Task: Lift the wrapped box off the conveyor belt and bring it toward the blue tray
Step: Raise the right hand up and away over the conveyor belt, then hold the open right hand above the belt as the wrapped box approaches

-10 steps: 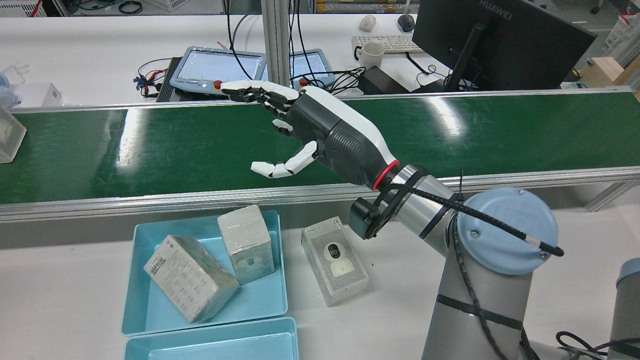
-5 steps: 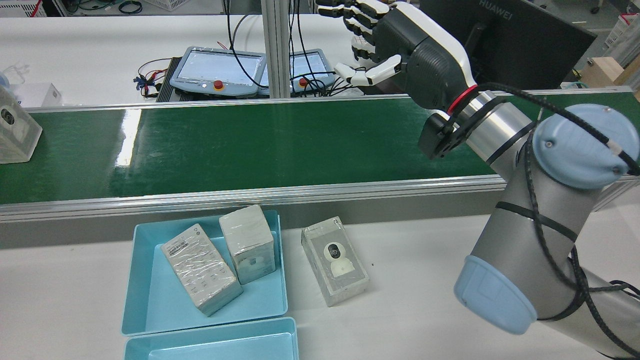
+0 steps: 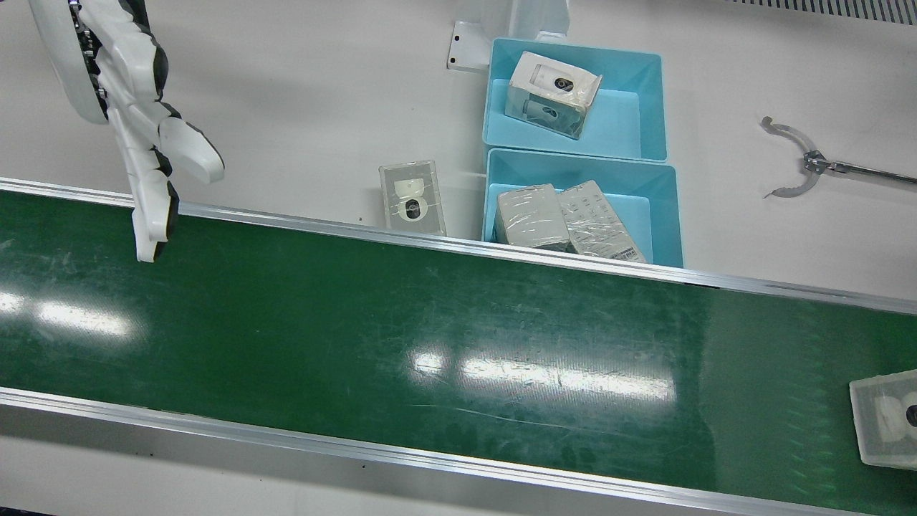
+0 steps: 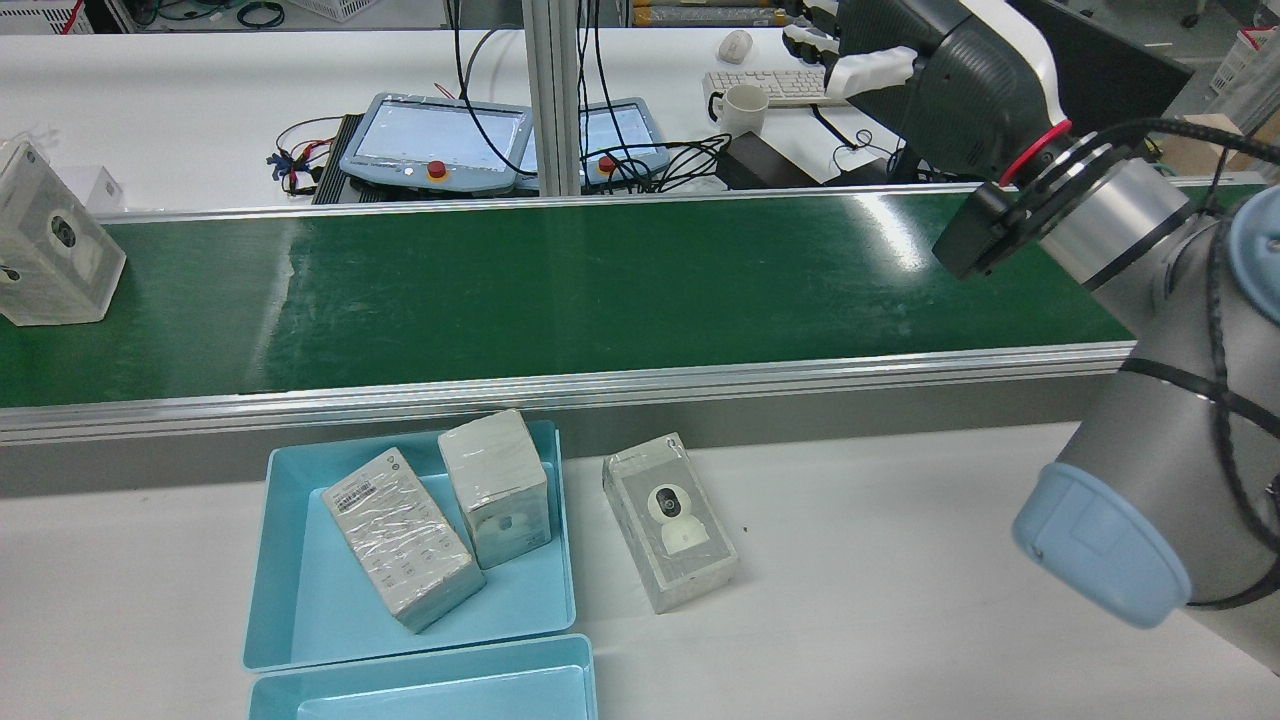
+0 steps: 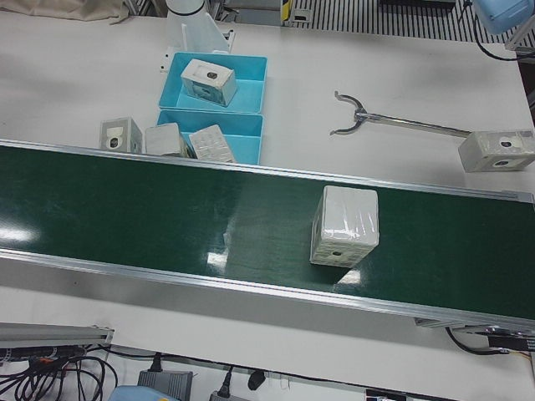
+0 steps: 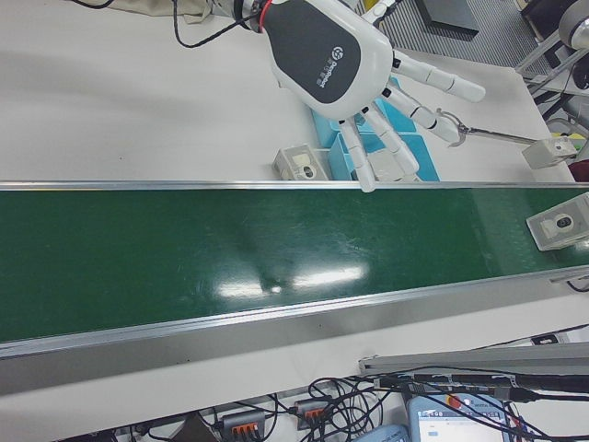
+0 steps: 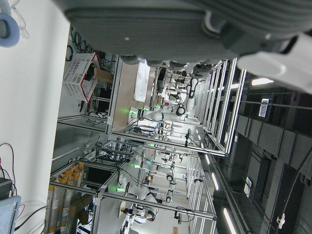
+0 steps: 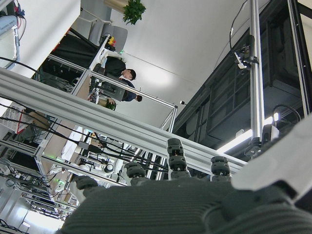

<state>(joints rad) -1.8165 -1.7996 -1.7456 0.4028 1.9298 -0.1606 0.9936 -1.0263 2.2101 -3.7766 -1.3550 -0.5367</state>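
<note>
- Green conveyor belt (image 4: 560,290) runs edge to edge in the rear view, with the wrapped box (image 4: 55,240) far left, standing upright.
- blue tray (image 4: 300,600) sits lower left, below the belt.
- right hand (image 4: 940,70) is way off at upper right, fingers spread, holding nothing.
- left hand: can't tell its state.

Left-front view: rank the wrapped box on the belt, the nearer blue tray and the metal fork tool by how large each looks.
1. Nearer blue tray, though partly hidden behind the belt rail.
2. Wrapped box; it is nearer the camera, so unsure against the tray.
3. Metal fork tool: long but thin.
</note>
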